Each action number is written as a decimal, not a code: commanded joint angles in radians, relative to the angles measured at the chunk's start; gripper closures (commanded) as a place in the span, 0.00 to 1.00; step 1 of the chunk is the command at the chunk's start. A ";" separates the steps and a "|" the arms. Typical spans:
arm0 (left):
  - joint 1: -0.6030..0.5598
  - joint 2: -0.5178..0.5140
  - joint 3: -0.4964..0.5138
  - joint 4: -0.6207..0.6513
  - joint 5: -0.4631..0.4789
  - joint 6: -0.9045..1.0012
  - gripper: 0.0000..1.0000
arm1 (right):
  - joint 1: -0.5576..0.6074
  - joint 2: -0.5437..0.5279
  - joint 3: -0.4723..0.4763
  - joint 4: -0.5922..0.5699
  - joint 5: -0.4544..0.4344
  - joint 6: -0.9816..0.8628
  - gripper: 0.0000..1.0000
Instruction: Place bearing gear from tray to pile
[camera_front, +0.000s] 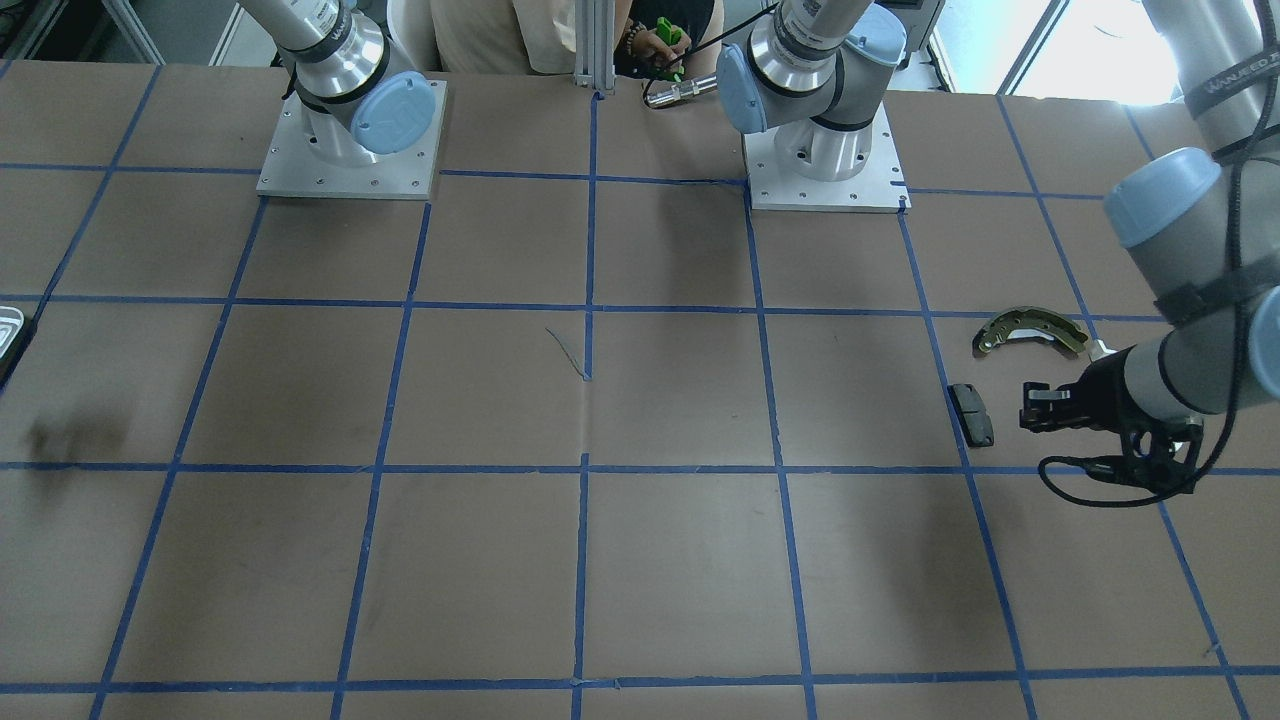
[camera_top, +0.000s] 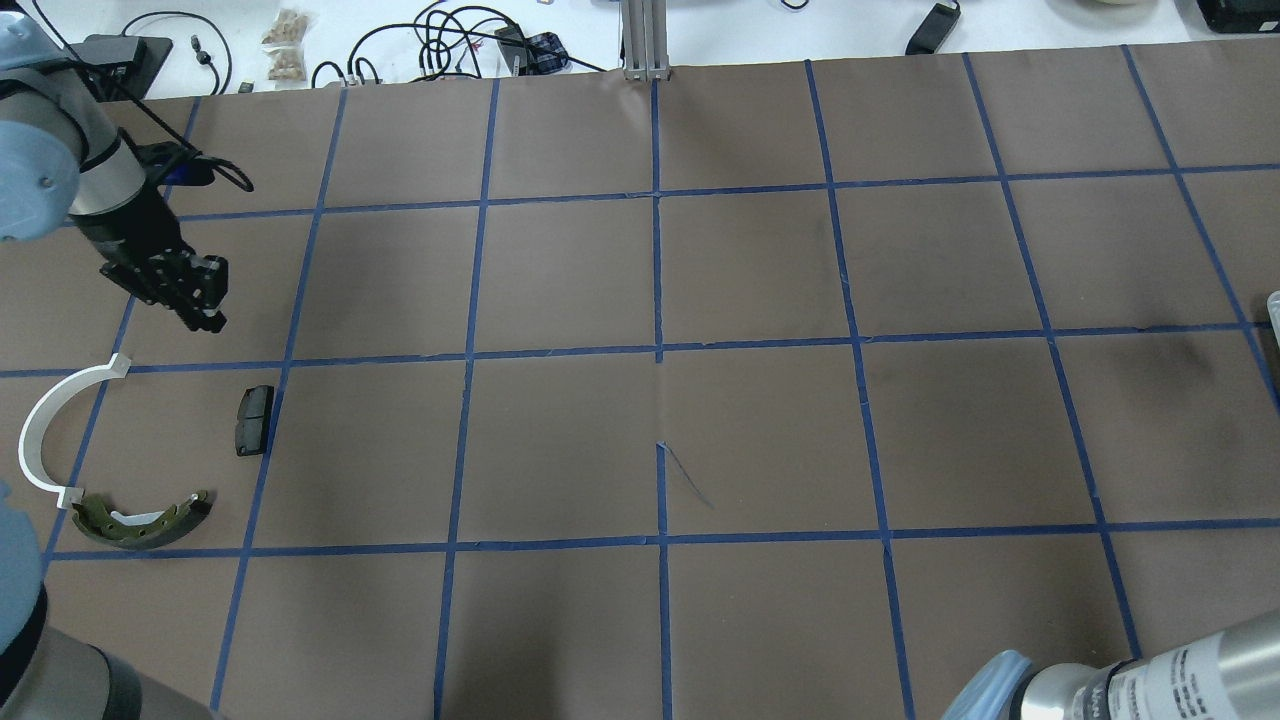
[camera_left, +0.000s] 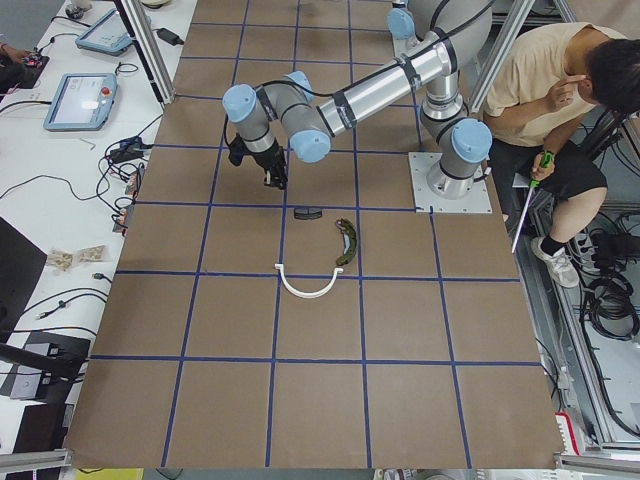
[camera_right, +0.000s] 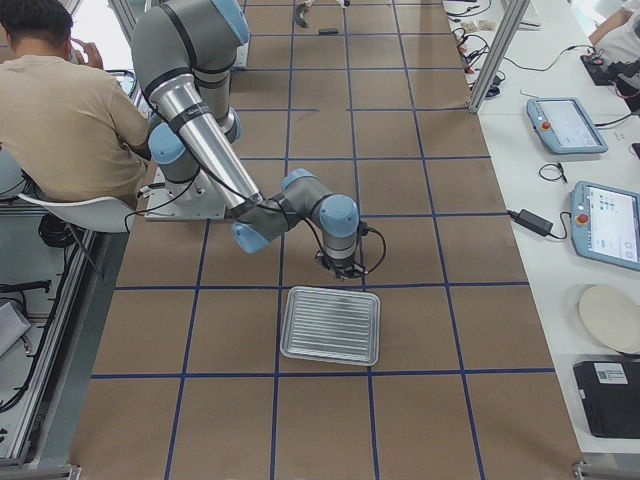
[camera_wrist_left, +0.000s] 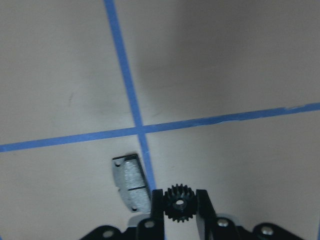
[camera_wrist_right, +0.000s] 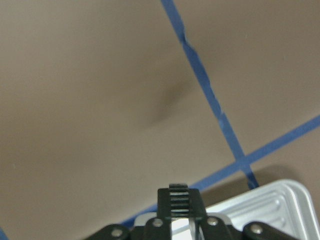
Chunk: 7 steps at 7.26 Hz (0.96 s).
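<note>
My left gripper (camera_wrist_left: 179, 196) is shut on a small black toothed bearing gear (camera_wrist_left: 178, 206) and holds it above the table. In the overhead view the left gripper (camera_top: 196, 296) hangs just beyond the pile: a black rectangular pad (camera_top: 254, 420), a white plastic arc (camera_top: 45, 432) and a bronze-and-grey brake shoe (camera_top: 140, 520). The pad (camera_wrist_left: 131, 182) lies just left of the gripper in the left wrist view. My right gripper (camera_wrist_right: 180, 194) is shut on a small black thing, above the table next to the silvery tray (camera_right: 330, 325), whose corner (camera_wrist_right: 272, 200) shows below it.
Two arm bases (camera_front: 350, 150) (camera_front: 825, 160) stand at the robot's side of the table. A seated person (camera_left: 560, 90) is behind them. Cables and tablets (camera_right: 565, 125) lie on the side bench. Blue tape lines cross the brown table.
</note>
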<state>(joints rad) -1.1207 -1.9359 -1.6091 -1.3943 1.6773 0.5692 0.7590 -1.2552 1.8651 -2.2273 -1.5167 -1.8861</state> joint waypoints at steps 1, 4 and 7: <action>0.094 -0.005 -0.081 0.102 0.007 0.111 1.00 | 0.240 -0.107 0.093 0.009 0.004 0.411 1.00; 0.128 -0.002 -0.279 0.358 0.008 0.124 1.00 | 0.719 -0.113 0.103 -0.009 -0.006 1.205 1.00; 0.153 -0.014 -0.319 0.391 0.005 0.139 1.00 | 1.075 -0.038 0.043 -0.006 0.003 1.881 1.00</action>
<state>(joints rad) -0.9742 -1.9465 -1.9170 -1.0152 1.6829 0.7043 1.6949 -1.3302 1.9378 -2.2353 -1.5182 -0.2799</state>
